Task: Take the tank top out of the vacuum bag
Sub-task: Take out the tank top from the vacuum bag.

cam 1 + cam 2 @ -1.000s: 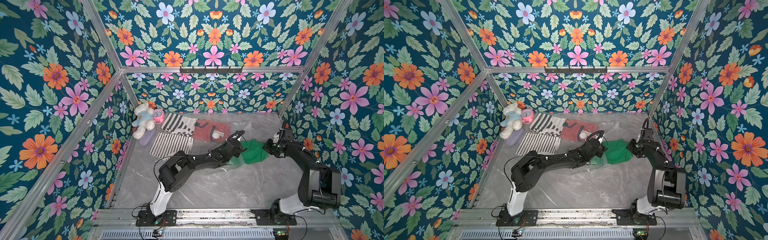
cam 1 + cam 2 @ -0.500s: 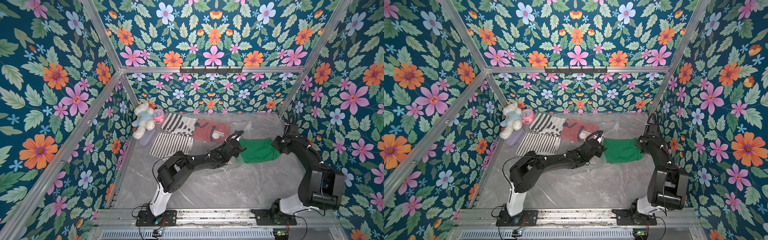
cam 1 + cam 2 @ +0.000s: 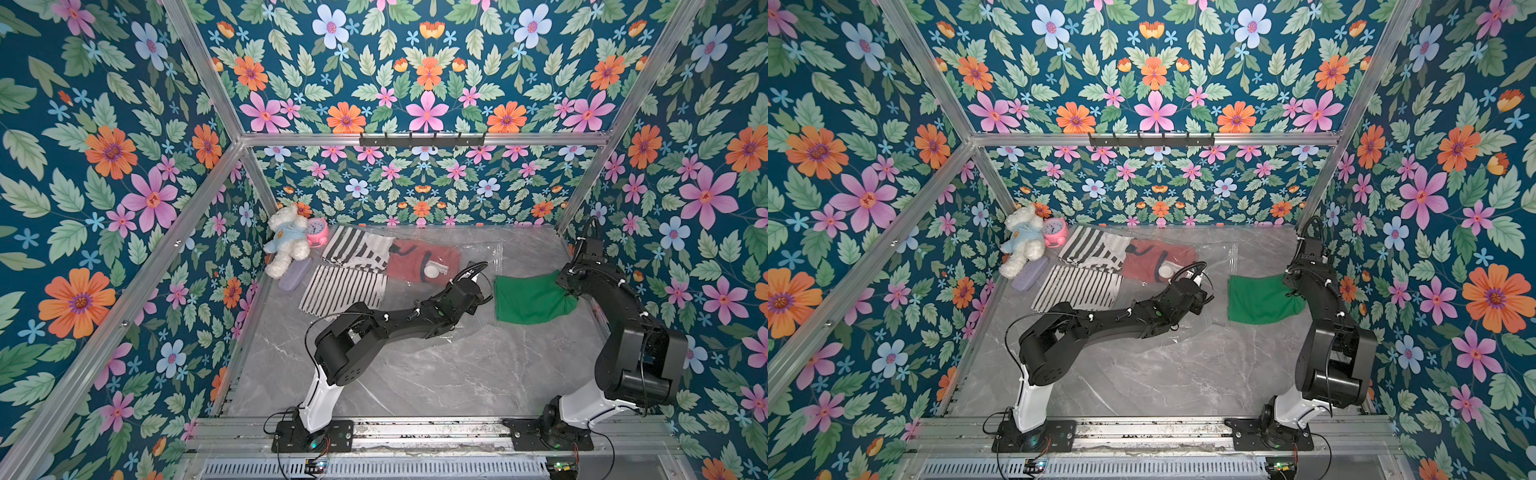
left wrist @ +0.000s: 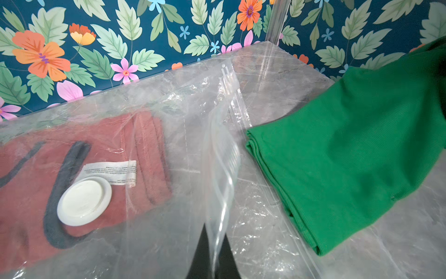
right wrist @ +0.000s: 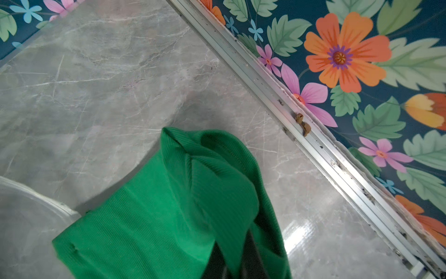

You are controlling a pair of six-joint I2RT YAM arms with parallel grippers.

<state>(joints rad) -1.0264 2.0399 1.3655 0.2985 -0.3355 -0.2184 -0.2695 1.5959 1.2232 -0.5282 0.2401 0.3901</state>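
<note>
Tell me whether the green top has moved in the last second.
Yes. The green tank top has slid toward the right wall, away from the unmoved white valve cap.

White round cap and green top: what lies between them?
The left wrist view shows the edge of the red garment, then the lifted zip strip of the vacuum bag, pinched in the left claw.

Teddy bear (image 3: 286,241) slumps in the back corner, pink alarm clock (image 3: 318,230) touching it, purple case (image 3: 294,275) by its legs. Wide-striped cloth (image 3: 357,249) and thin-striped cloth (image 3: 343,289) lie alongside.
</note>
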